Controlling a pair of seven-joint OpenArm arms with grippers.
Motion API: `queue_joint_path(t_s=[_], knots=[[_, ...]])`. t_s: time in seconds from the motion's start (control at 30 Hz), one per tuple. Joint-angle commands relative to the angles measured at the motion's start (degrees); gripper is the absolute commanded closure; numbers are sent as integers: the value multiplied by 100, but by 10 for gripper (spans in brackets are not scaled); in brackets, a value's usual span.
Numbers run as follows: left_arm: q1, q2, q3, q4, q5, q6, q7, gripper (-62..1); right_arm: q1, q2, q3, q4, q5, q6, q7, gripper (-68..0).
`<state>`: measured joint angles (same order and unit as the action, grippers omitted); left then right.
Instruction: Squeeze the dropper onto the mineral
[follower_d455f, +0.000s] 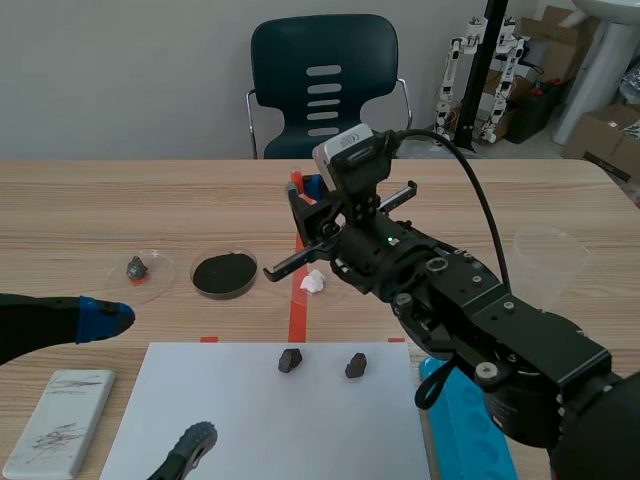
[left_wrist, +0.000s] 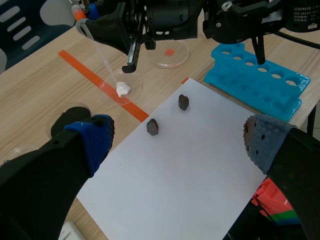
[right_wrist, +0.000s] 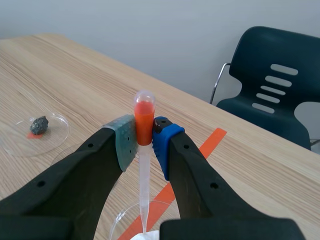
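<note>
My right gripper (right_wrist: 144, 142) is shut on the orange-red bulb of a clear dropper (right_wrist: 143, 117). The dropper hangs tip down over a white mineral lump (follower_d455f: 313, 281) in a clear dish (left_wrist: 131, 80) on the orange tape. In the scene view the right gripper (follower_d455f: 303, 190) stands above that dish, at the table's middle. From the left wrist view the dropper's thin tube (left_wrist: 102, 56) slants down toward the white mineral (left_wrist: 123, 89). My left gripper (left_wrist: 177, 145) is open over the white paper (left_wrist: 190, 165), holding nothing; in the scene view it sits low at the left (follower_d455f: 105, 318).
Two dark stones (follower_d455f: 290, 360) (follower_d455f: 355, 365) lie on the paper. A dish of black powder (follower_d455f: 224, 273) and a dish with a grey stone (follower_d455f: 137, 267) sit left of the mineral. A blue tube rack (left_wrist: 260, 80), a clear cup (follower_d455f: 548, 262) and a chair (follower_d455f: 322, 80) are around.
</note>
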<state>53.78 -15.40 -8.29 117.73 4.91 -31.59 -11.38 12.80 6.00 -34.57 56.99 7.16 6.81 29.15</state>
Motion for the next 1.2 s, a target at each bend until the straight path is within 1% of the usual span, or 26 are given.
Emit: queue_joint_path(t_s=[0.0, 0.4, 0.5, 0.83, 0.93, 1.17], knots=[[33, 13, -9, 39, -79, 13, -81, -542, 133, -63, 37, -42, 31, 2, 85, -92], [33, 13, -9, 39, -79, 13, -81, -542, 131, -63, 37, -48, 31, 2, 98, -91], [33, 13, -9, 39, -79, 13, -81, -542, 131, -63, 37, -48, 31, 2, 98, -78], [33, 13, -9, 39, -79, 13, -81, -542, 131, -61, 37, -48, 9, 2, 125, -75], [33, 13, -9, 39, -79, 13, -81, -542, 131, -61, 37, -48, 9, 2, 125, -50], [33, 13, -9, 39, -79, 13, -81, -542, 131, -59, 37, -48, -13, 2, 192, -50]])
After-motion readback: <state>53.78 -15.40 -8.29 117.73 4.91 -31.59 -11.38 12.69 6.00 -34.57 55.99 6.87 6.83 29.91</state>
